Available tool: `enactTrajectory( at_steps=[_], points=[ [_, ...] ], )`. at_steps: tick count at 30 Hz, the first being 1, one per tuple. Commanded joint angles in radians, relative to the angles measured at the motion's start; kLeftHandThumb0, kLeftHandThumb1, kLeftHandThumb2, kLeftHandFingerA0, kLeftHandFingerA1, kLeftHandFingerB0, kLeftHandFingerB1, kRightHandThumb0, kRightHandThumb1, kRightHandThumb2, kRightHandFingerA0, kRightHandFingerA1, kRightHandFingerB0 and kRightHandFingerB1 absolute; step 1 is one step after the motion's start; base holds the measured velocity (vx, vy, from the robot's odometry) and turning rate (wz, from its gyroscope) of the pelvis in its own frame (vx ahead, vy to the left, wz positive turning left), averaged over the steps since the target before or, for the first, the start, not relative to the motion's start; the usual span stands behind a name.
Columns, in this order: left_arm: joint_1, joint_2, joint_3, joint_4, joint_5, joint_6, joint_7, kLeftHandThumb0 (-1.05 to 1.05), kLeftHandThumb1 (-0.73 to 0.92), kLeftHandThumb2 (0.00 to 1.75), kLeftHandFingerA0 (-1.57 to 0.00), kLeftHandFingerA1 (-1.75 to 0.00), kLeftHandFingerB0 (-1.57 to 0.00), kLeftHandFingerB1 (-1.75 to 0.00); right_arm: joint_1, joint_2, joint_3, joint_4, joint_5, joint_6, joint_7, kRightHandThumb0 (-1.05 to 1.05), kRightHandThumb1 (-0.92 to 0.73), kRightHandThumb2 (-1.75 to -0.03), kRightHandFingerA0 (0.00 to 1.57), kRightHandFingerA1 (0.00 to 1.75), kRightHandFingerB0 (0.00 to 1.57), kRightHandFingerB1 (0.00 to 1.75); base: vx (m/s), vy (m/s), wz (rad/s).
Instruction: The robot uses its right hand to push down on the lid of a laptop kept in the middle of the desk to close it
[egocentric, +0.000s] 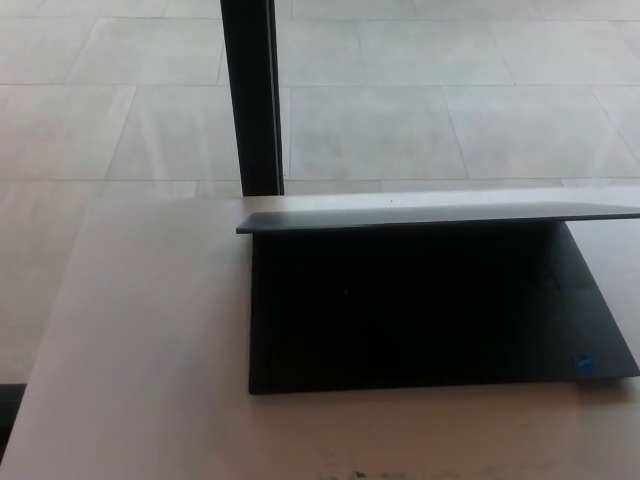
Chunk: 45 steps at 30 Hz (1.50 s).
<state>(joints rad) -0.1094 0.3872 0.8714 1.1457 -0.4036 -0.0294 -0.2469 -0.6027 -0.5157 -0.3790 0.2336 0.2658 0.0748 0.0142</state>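
Note:
A black laptop (430, 310) lies on the pale desk (140, 340), right of the middle in the head view. Its lid (440, 215) is tilted far forward over the keyboard, so I see it nearly edge-on as a thin grey band. The keyboard deck under it is in deep shadow. A small blue sticker (583, 364) marks the deck's front right corner. Neither of my hands shows anywhere in the picture.
A black upright post (252, 95) stands just behind the desk's far edge, left of the laptop. Beyond it lies a floor of large grey tiles (420, 110). The desk's left edge (50, 330) runs diagonally toward the near left corner.

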Motion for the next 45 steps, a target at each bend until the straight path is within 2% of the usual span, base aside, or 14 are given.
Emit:
enactTrajectory(
  at_steps=[1,20,21,22,23,26,27,28,29,30,31,32,35,45],
  points=[
    [0.004,0.022,0.015,0.01,-0.069,-0.002,-0.013,-1.05,0.84,0.82,-0.17,-1.06,-0.03,-1.57,-0.058,-0.041,0.339,-0.004,-0.292,-0.119,0.145,-0.93,-0.91,-0.68,0.42,0.56,0.35,0.33,0.0,0.0,0.0],
    [0.014,0.03,0.009,0.013,-0.072,-0.008,-0.018,-1.05,0.86,0.8,-0.13,-1.05,-0.01,-1.58,-0.039,-0.111,0.862,0.165,-0.646,-0.219,0.215,-0.84,-0.91,-0.68,0.45,0.51,0.37,0.32,0.0,0.0,0.0],
    [0.014,0.029,0.007,0.012,-0.071,-0.009,-0.015,-1.05,0.83,0.78,-0.16,-1.04,-0.05,-1.58,-0.034,-0.115,0.893,0.18,-0.674,-0.22,0.205,-0.81,-0.71,-1.1,0.43,0.64,0.3,0.49,0.0,0.0,0.0],
    [0.014,0.029,0.007,0.012,-0.071,-0.01,-0.014,-1.05,0.83,0.78,-0.16,-1.04,-0.05,-1.58,-0.035,-0.117,0.898,0.183,-0.675,-0.22,0.202,-0.81,-0.71,-1.1,0.43,0.64,0.3,0.49,0.0,0.0,0.0],
    [0.015,0.031,0.008,0.015,-0.072,-0.009,-0.019,-1.05,0.86,0.8,-0.13,-1.0,0.0,-1.56,-0.031,-0.121,0.933,0.199,-0.705,-0.206,0.201,-0.81,-0.89,-0.67,0.45,0.59,0.35,0.34,0.0,0.0,0.0],
    [0.014,0.033,0.009,0.021,-0.076,-0.009,-0.018,-1.05,0.86,0.83,-0.15,-1.04,-0.01,-1.57,-0.009,-0.136,0.989,0.235,-0.744,-0.2,0.195,-0.76,-0.86,-0.66,0.42,0.56,0.36,0.34,0.0,0.0,0.0],
    [0.013,0.032,0.008,0.02,-0.076,-0.009,-0.014,-1.05,0.61,1.26,-0.23,-0.97,-0.29,-1.25,0.007,-0.148,1.008,0.235,-0.764,-0.193,0.193,-0.75,-0.84,-0.66,0.43,0.61,0.35,0.35,0.0,0.0,0.0],
    [0.013,0.032,0.008,0.019,-0.077,-0.009,-0.013,-1.05,0.61,1.26,-0.23,-0.97,-0.29,-1.25,0.01,-0.151,1.014,0.235,-0.766,-0.191,0.192,-0.75,-0.84,-0.66,0.43,0.61,0.35,0.35,0.0,0.0,0.0],
    [0.015,0.031,0.006,0.018,-0.076,-0.011,-0.016,-1.05,0.81,0.84,-0.17,-1.07,-0.05,-1.6,0.02,-0.16,1.024,0.229,-0.775,-0.185,0.196,-0.72,-0.83,-0.65,0.43,0.6,0.35,0.35,0.0,0.0,0.0],
    [0.015,0.032,0.005,0.017,-0.078,-0.008,-0.02,-1.05,0.84,0.78,-0.14,-1.06,-0.02,-1.6,0.03,-0.165,1.039,0.234,-0.785,-0.177,0.193,-0.7,-0.81,-0.65,0.42,0.57,0.35,0.35,0.0,0.0,0.0],
    [0.016,0.033,0.002,0.017,-0.076,-0.006,-0.019,-1.05,0.84,0.81,-0.17,-1.06,-0.04,-1.58,0.043,-0.167,1.046,0.249,-0.788,-0.185,0.171,-0.69,-0.78,-0.64,0.42,0.6,0.37,0.39,0.0,0.0,0.0],
    [0.016,0.033,0.003,0.019,-0.077,-0.011,-0.017,-1.05,0.6,1.26,-0.23,-0.95,-0.28,-1.22,0.067,-0.18,1.063,0.258,-0.796,-0.177,0.175,-0.67,-0.77,-0.63,0.39,0.6,0.36,0.39,0.0,0.0,0.0],
    [0.015,0.038,0.005,0.021,-0.081,-0.006,-0.019,-1.05,0.83,0.79,-0.12,-1.08,-0.03,-1.58,0.091,-0.194,1.084,0.271,-0.799,-0.177,0.168,-0.65,-0.76,-0.63,0.42,0.58,0.39,0.37,0.0,0.0,0.0],
    [0.017,0.041,-0.002,0.03,-0.079,-0.014,-0.018,-1.05,0.86,0.85,-0.16,-1.04,0.0,-1.53,0.225,-0.254,1.116,0.287,-0.806,-0.202,0.12,-0.67,-0.77,-0.63,0.41,0.63,0.38,0.4,0.0,0.0,0.0]
  ],
)
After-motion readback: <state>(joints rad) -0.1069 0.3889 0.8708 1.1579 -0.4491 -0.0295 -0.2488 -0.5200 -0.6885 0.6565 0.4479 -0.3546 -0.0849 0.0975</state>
